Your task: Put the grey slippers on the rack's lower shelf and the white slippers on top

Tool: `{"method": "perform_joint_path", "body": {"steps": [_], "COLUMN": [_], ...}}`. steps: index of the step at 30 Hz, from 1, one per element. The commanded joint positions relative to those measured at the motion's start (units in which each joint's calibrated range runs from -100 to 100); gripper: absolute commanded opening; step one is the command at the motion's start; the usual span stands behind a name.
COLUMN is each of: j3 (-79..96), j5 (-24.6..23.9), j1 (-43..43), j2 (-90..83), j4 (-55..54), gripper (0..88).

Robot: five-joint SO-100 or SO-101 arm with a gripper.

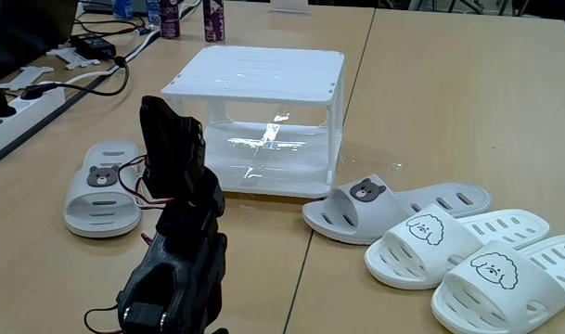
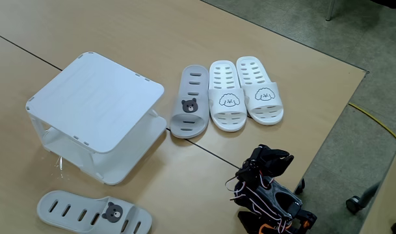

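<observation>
Slippers lie on both sides of the small white plastic two-tier rack in a fixed view looking across the wooden table. Left of the rack rests one pale grey slotted slipper with a brown bear face; right of the rack lies the other grey bear slipper, and beyond it, farther from the rack, the two bright white slotted slippers with outlined dog faces sit side by side. The rack's glossy lower shelf and flat top carry nothing. The black arm stands folded in front of the rack, its gripper raised; the fingers are closed.

From the other fixed view, looking down, the rack has one grey slipper below it and the other just right of it, touching the white pair. The gripper sits well right of the rack, its fingers closed.
</observation>
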Motion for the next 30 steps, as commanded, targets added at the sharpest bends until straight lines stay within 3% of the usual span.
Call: {"method": "perform_joint_path", "body": {"steps": [1, 30], "j3": [0.8, 0.7], "j5": [0.4, 0.4], "j1": [-0.1, 0.5], "j2": [0.0, 0.0], "j4": [0.0, 0.0], "gripper": [0.7, 0.7]}}
